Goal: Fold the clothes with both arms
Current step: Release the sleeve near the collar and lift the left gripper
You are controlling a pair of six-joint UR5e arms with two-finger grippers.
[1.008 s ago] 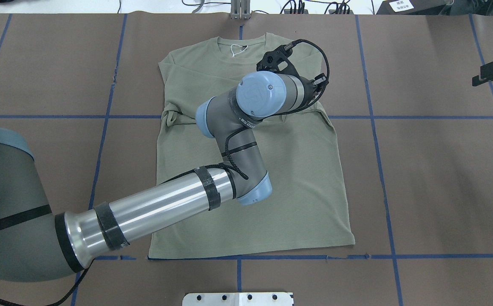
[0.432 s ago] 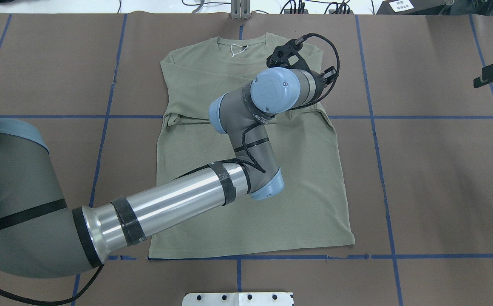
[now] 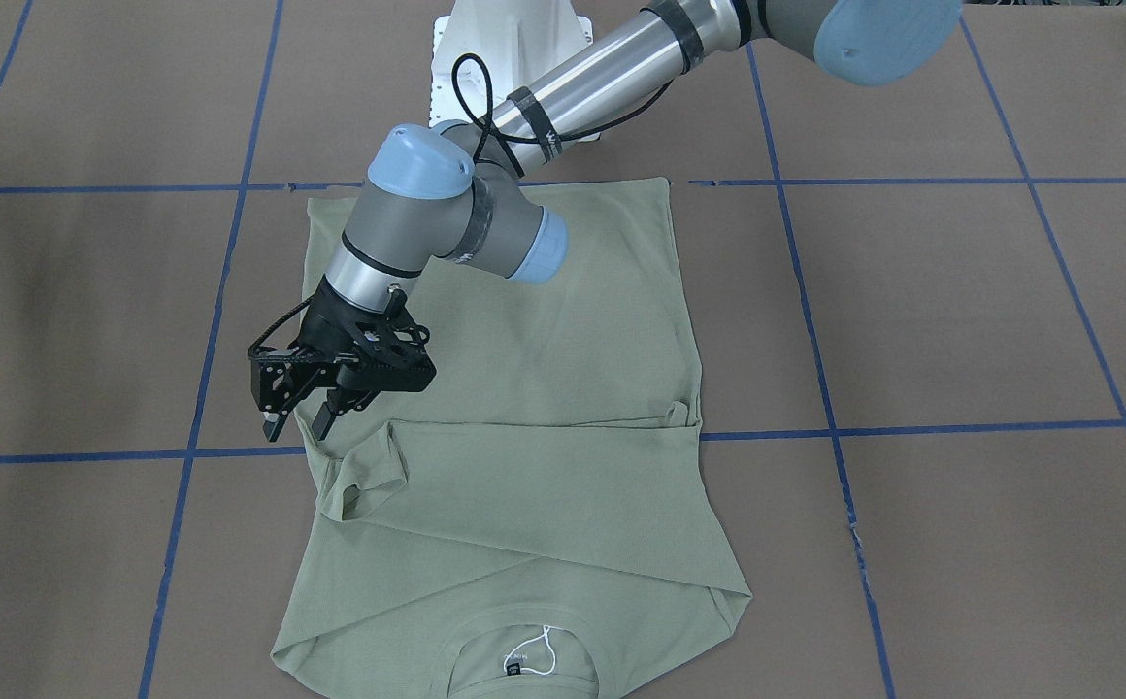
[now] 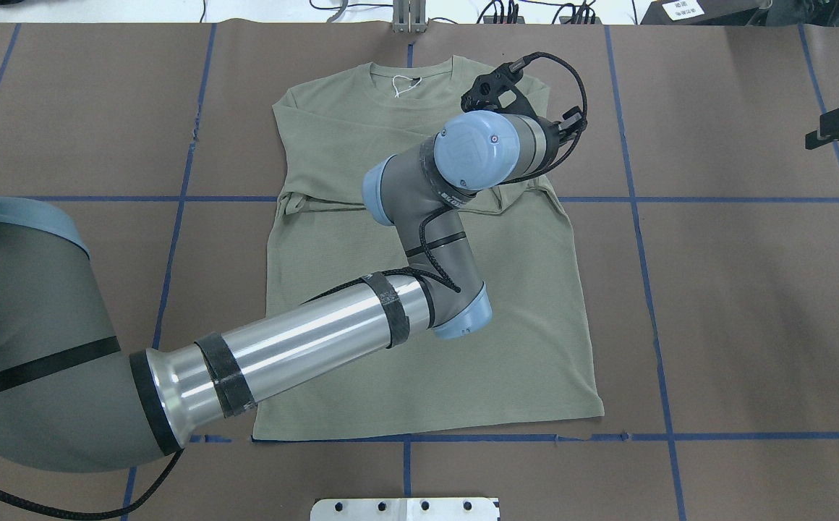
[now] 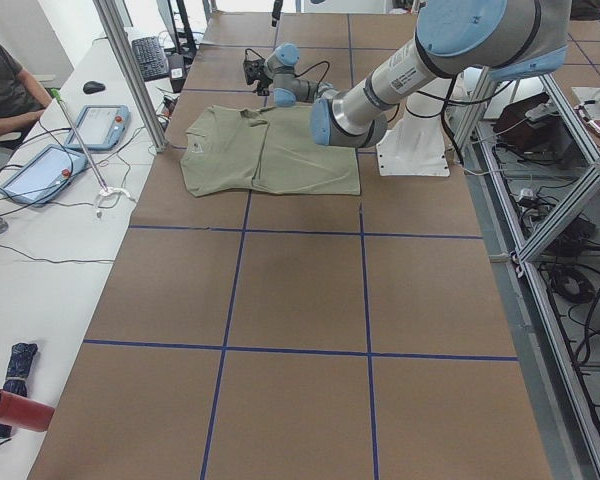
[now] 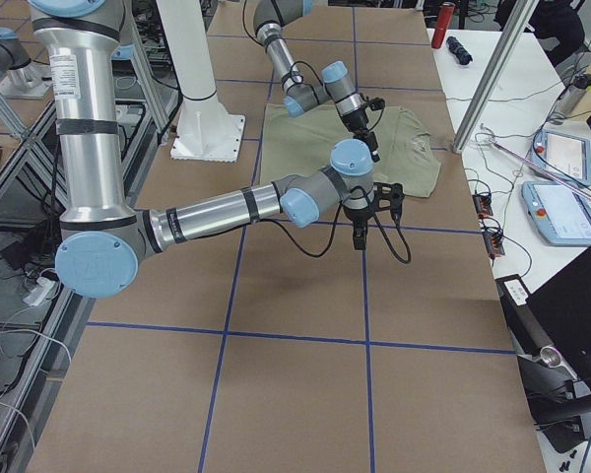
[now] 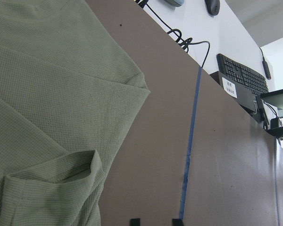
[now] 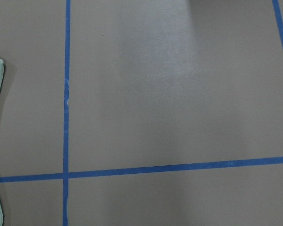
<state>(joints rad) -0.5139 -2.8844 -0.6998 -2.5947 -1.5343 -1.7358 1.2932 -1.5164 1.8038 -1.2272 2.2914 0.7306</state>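
Brown table (image 4: 752,325), blue tape grid (image 4: 752,437); white pedestal (image 5: 417,140); side bench (image 5: 40,250): keyboard (image 5: 152,58), tablet (image 5: 108,127), seated person (image 5: 0,85).

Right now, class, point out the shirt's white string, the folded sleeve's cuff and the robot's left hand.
white string (image 3: 548,636): front-facing view, on its loop at the collar.
sleeve cuff (image 3: 379,481): front-facing view, fabric beside the opening.
left hand (image 3: 297,425): front-facing view, midway between fingertips.
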